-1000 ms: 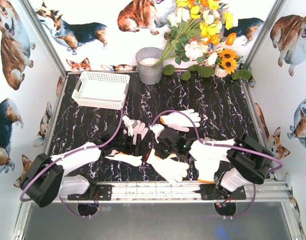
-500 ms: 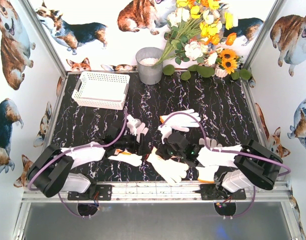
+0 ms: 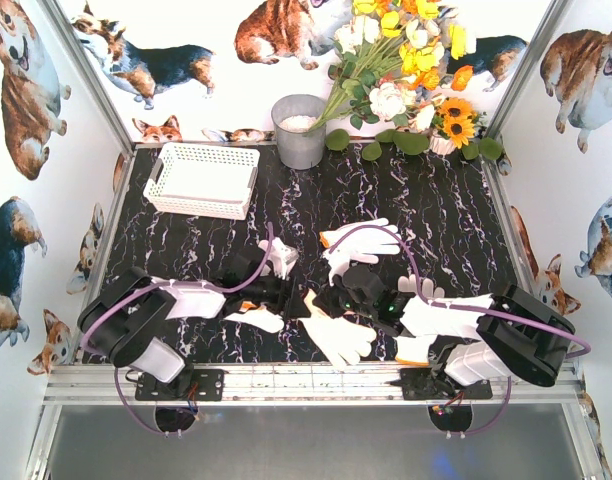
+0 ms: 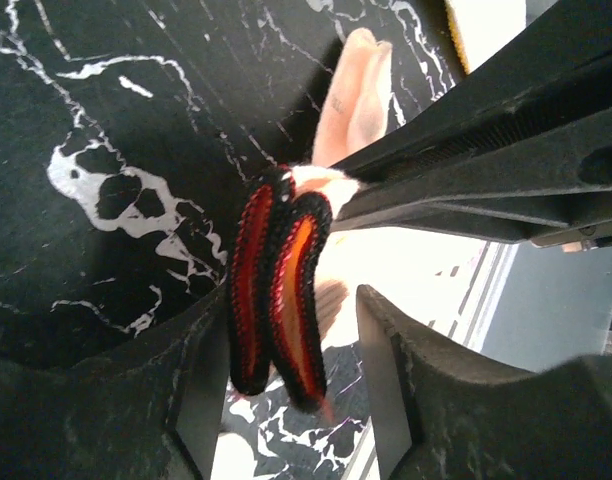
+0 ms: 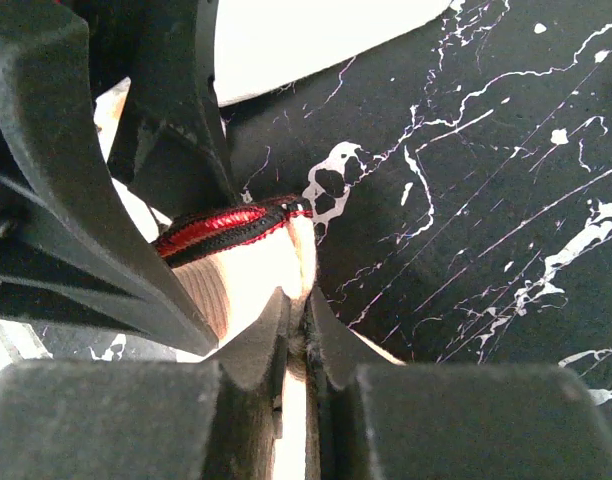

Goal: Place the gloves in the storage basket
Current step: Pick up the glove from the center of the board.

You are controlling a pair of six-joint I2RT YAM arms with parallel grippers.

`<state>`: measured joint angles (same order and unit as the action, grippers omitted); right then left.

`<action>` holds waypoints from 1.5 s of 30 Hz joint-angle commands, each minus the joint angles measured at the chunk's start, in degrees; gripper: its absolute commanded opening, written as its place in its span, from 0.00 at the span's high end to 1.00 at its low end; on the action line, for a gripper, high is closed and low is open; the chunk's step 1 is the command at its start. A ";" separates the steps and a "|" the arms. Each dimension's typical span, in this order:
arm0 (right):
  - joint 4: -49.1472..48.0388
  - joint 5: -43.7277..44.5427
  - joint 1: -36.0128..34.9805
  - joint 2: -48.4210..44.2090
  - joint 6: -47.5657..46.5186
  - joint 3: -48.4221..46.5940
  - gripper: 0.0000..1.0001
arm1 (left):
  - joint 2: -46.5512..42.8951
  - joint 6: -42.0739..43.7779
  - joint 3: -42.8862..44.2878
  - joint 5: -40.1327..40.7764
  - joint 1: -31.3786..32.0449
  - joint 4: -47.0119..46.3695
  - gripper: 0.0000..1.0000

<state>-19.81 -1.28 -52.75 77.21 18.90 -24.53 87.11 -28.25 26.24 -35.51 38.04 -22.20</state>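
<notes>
Lower centre of the overhead view: the right gripper (image 5: 298,305) is clamped on the fabric of a white glove (image 5: 251,275). Its red-and-black cuff (image 4: 281,290) sits between the parted jaws of the left gripper (image 4: 291,322). Other gloves (image 3: 361,238) lie nearby on the marble table (image 3: 446,220). The storage basket (image 3: 196,208) stands well apart, upper left.

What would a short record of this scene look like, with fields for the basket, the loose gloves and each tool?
storage basket: far left of the table, no gloves in it
loose gloves: orange-cuffed glove mid-table; white glove near the front edge
right tool: shut on held glove
left tool: open, fingers either side of a red-trimmed cuff
</notes>
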 commanded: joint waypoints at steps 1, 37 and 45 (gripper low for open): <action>-4.63 -0.40 0.27 -1.52 0.44 -0.11 1.00 | 1.50 -1.25 1.53 -1.85 1.28 -6.31 0.56; 23.43 10.33 2.74 -21.12 0.23 -6.40 0.31 | -8.63 -2.62 15.24 26.14 3.87 28.12 1.00; 29.81 16.36 3.53 -28.01 2.63 -6.11 0.29 | -3.62 7.14 30.51 33.69 1.15 42.20 1.00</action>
<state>7.22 10.85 -49.36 51.94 19.90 -29.36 80.49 -28.01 49.98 -7.57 40.77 10.68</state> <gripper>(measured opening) 0.712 0.089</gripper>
